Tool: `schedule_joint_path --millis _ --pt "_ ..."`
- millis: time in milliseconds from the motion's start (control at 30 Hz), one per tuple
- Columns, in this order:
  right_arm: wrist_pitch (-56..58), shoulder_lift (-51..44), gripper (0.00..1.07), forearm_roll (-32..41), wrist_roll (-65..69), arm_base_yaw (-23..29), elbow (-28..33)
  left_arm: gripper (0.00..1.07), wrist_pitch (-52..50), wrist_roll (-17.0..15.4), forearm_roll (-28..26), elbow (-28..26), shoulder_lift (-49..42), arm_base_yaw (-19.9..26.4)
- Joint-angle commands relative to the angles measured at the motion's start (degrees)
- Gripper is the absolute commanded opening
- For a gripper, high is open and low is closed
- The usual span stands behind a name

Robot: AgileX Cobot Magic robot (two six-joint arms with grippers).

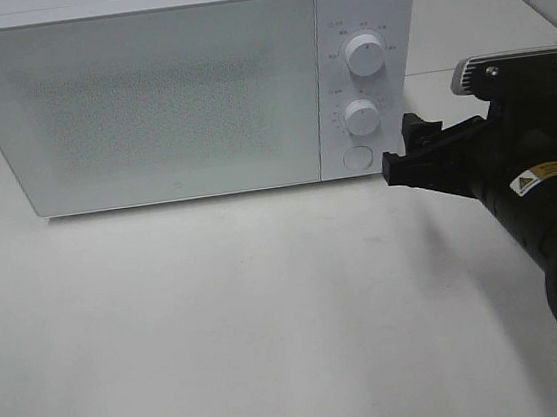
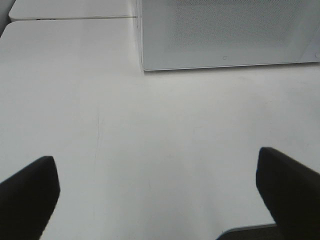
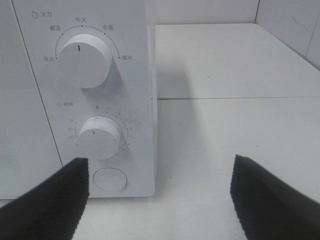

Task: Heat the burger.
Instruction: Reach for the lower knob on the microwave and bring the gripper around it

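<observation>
Looking from the high cam: microwave (image 1: 145,98) sits along the far edge of the tabletop (image 1: 221,326), door (image 1: 141,103) shut & frosted, nothing readable thru it. No burger anywhere on the tabletop; can't tell if it's inside or just out of shot. Right claw (image 1: 405,151) hangs near the right edge, just beside the microwave's front right corner, about level w/ the lower knob (image 1: 361,117) & button (image 1: 356,156), touching neither. Left arm not in this view.

Left wrist cam: left claw (image 2: 159,200) spread wide, empty, over bare tabletop, well apart from the microwave (image 2: 225,30).

Right wrist cam: right claw (image 3: 160,175) also spread, nothing between the jaws. Top knob (image 3: 85,60), lower knob (image 3: 100,137) & button (image 3: 110,180) are straight ahead, near one finger (image 3: 55,195).

Handling, a judgement only since the burger's unseen: prob. light, soft, stacked loose, so it squashes & layers slide. Bun top likely slick. Best taken low across the sides w/ a gentle squeeze, kept upright, or moved by whatever it rests on.
</observation>
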Motion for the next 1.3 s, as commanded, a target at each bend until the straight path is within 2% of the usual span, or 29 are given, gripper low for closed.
schedule_joint_path --millis 33,333,600,1300 --pt "-11.1 1.0 0.75 2.6 -2.1 1.7 -2.1 1.01 -0.8 -0.3 -0.2 0.0 -1.4 0.3" --pt "-11.1 5.5 0.75 7.9 -6.6 4.9 -8.0 1.01 -0.8 -0.3 -0.2 0.0 -1.4 0.3" --pt "-11.1 10.1 0.75 7.7 -5.1 4.9 -12.5 1.01 -0.8 -0.3 -0.2 0.0 -1.4 0.3" --pt "-7.4 20.2 0.75 -0.3 -1.2 -2.3 -22.5 1.01 -0.8 -0.3 -0.2 0.0 -1.4 0.3"
